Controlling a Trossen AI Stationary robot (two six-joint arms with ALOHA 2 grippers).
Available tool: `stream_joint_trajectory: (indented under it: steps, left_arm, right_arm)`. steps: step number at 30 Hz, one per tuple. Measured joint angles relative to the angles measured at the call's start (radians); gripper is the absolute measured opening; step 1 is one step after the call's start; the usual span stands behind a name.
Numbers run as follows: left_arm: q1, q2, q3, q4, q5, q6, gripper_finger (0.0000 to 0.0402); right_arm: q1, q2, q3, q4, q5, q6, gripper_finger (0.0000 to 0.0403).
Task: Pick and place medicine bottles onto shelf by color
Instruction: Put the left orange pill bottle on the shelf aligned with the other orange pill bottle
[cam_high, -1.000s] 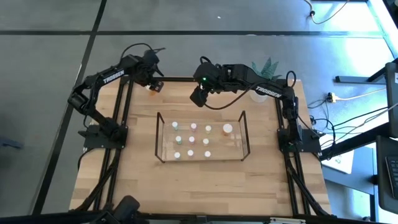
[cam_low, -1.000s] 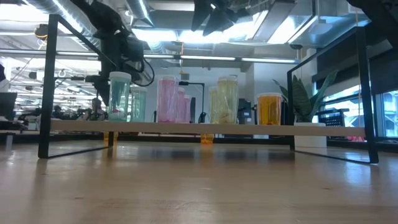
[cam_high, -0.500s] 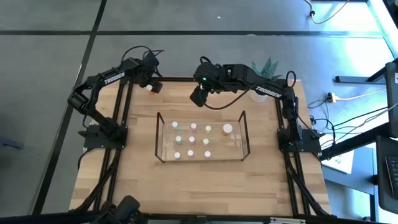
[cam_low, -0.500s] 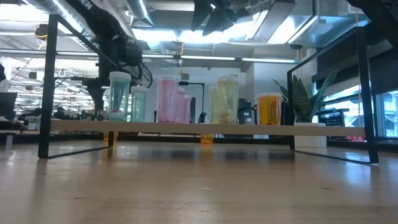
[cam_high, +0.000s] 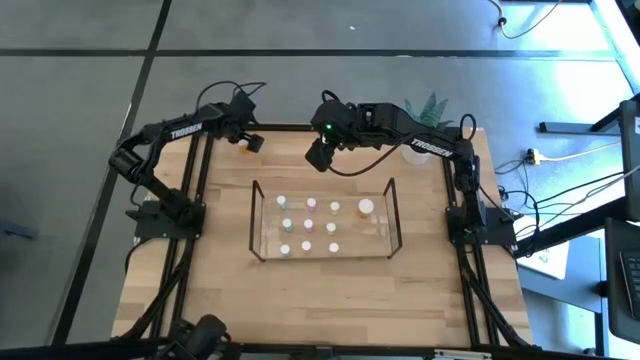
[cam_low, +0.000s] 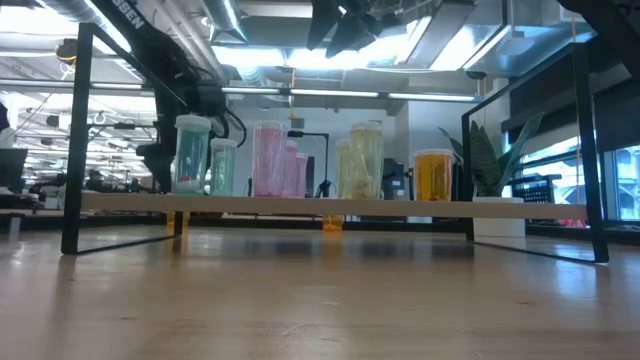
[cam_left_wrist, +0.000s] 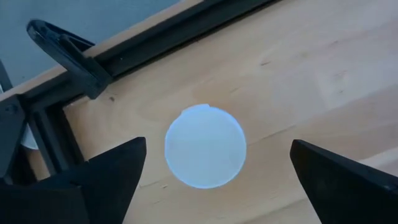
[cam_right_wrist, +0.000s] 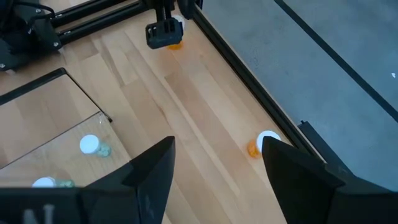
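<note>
Shelf (cam_high: 323, 222): mid-table, ten bottles aboard. Beyond it, right gripper (cam_high: 317, 154): jaws parted, empty, hovering. Beyond its far-left corner, left gripper (cam_left_wrist: 211, 177): jaws wide above an orange bottle (cam_left_wrist: 205, 146) on the table. Step: pick-up. Next: descend, close on bottle.

Wooden table (cam_high: 220, 280) with black frame rails (cam_high: 196, 190), potted plant (cam_high: 425, 112) at its far edge

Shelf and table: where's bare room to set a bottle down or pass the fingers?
On the shelf, the end past the large white-capped orange bottle is bare. The table is open wood in front of the shelf and on both sides. It is crowded at the far edge, around the left gripper and right gripper.
</note>
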Motion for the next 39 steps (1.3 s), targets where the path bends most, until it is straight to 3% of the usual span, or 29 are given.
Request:
stream_joint_trajectory:
  steps: [9,39]
  left_arm:
    - [0.0,0.0,-0.07,0.139,-0.003,-0.001,0.0393]
    - [-0.015,0.018,-0.091,0.15,-0.056,-0.007,0.0393]
  right_arm:
    - [0.0,0.0,0.0,0.004,0.0,0.001,0.0241]
    - [0.0,0.0,0.0,0.007,0.0,0.001,0.0241]
